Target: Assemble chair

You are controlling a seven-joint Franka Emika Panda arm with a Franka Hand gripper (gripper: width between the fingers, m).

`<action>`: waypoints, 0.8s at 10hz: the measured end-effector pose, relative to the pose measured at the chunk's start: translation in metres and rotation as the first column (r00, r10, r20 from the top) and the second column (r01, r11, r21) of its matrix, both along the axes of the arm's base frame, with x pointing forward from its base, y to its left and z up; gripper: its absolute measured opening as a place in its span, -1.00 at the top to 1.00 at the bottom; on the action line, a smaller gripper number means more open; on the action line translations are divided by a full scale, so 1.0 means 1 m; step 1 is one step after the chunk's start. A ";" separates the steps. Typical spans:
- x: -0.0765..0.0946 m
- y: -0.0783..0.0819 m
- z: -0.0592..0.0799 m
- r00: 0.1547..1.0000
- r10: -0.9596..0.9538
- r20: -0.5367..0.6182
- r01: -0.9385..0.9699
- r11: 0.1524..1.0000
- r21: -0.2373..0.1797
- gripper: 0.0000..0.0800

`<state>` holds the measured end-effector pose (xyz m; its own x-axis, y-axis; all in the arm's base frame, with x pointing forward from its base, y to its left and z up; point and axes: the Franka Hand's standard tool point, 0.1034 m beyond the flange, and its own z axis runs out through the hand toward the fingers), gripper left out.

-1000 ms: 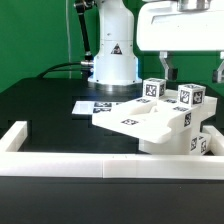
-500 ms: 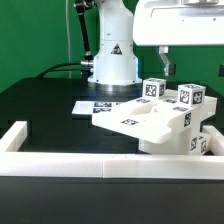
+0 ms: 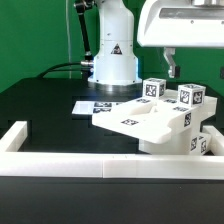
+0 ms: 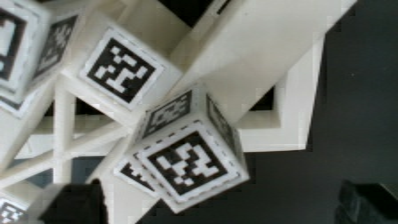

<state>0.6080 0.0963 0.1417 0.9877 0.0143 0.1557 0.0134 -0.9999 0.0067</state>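
Observation:
The chair parts [image 3: 160, 122] lie in a heap of white panels and square legs at the exterior view's right, just behind the front wall. Two small tagged cubes sit on top of the heap. My gripper [image 3: 196, 64] hangs above the heap, open and empty, with one finger [image 3: 170, 62] showing over the cubes. In the wrist view the tagged cubes [image 4: 187, 150] and crossed white bars fill the left and middle of the picture, and the gripper [image 4: 214, 205] is open, its dark fingertips [image 4: 63, 200] wide apart and touching nothing.
The marker board [image 3: 88, 106] lies flat on the black table behind the heap. The white robot base [image 3: 112, 55] stands at the back. A low white border wall [image 3: 90, 165] runs along the front and up the exterior view's left.
The gripper has shifted slightly toward the exterior view's right. The chair parts have not moved.

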 end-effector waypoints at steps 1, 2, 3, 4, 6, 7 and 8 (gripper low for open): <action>0.000 -0.001 -0.002 0.998 0.058 -0.001 -0.058 0.998 -0.011 -0.62; 0.000 -0.002 -0.004 0.995 0.096 -0.005 -0.096 0.995 -0.019 -0.62; -0.001 -0.003 -0.007 0.990 0.142 -0.009 -0.142 0.989 -0.029 -0.62; -0.002 -0.002 -0.010 0.985 0.170 -0.014 -0.170 0.985 -0.035 -0.62; -0.002 0.000 -0.017 0.984 0.178 -0.015 -0.179 0.983 -0.042 -0.62; -0.003 -0.002 -0.019 0.984 0.175 -0.019 -0.176 0.983 -0.043 -0.62; -0.003 -0.003 -0.020 0.985 0.172 -0.020 -0.173 0.984 -0.044 -0.62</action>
